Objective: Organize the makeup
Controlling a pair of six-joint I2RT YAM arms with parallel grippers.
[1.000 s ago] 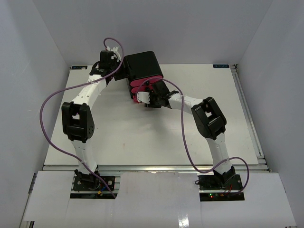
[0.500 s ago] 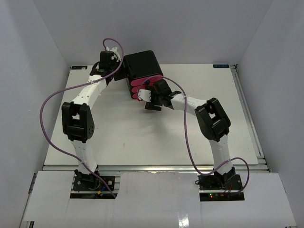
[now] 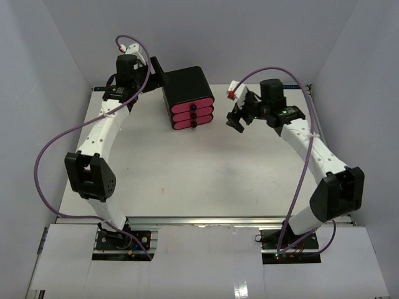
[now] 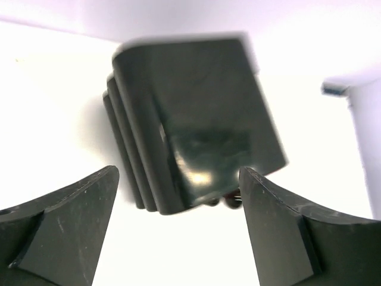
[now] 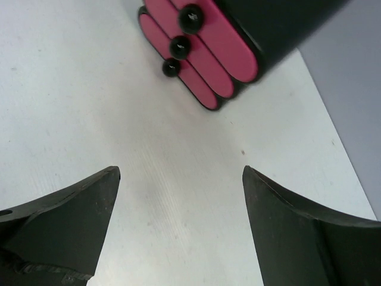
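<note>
No makeup shows in any view: the bottles, tube, egg shape and lipstick cases are hidden or out of view. The big black box (image 3: 187,87) stands at the table's back, its three pink drawers (image 3: 193,115) flush and shut. My left gripper (image 3: 154,70) is open and empty just left of the box, whose black top and left side show in the left wrist view (image 4: 196,119). My right gripper (image 3: 236,118) is open and empty, held off to the right of the drawers, which show in the right wrist view (image 5: 202,53).
The white table (image 3: 187,174) is bounded by grey walls on the left, back and right. A metal rail (image 3: 199,218) runs along the near edge. Purple cables loop from both arms.
My right arm has swung away from the drawer fronts to the right, gripper empty. The pink drawers now sit flush. My left arm has drawn back a little from the box.
</note>
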